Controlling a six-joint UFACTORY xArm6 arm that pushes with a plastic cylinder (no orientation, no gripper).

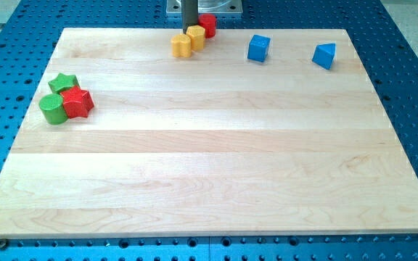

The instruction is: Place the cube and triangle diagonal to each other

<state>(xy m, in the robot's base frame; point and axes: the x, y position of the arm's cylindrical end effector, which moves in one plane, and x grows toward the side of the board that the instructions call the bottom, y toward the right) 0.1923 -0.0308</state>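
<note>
Blue cube [259,48] and blue triangular block [325,55] sit near the view's top right of the pale wooden tabletop [209,181], apart from each other, the cube on the left of the pair. There is no hand on this arm, only a straight dark rod, so nothing is held; my tip [190,30] is down at the view's top centre, well to the left of the cube. Around my tip stands a tight cluster: a yellow block of two rounded lobes [187,42] just below it and a red block [207,25] just to its right, shape hard to tell. Far off at the view's left edge, a green star block [64,82], a green round block [51,108] and a red star block [78,103] touch one another. A blue perforated metal base [412,72] surrounds the smooth, grained wood. No writing is readable.
</note>
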